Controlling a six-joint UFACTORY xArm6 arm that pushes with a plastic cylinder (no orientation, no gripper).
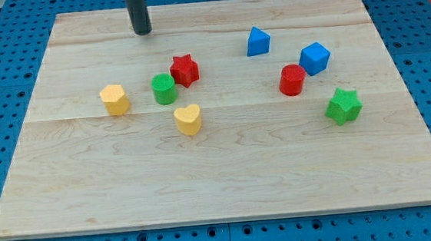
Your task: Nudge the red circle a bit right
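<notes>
The red circle stands right of the board's middle, touching or nearly touching a blue cube at its upper right. My tip rests near the view's top, left of centre, far to the upper left of the red circle and apart from every block. The nearest block to my tip is the red star, below and to its right.
A green circle sits beside the red star. A yellow hexagon and a yellow heart lie on the left half. A blue wedge-like block and a green star lie on the right. The wooden board sits on a blue pegboard.
</notes>
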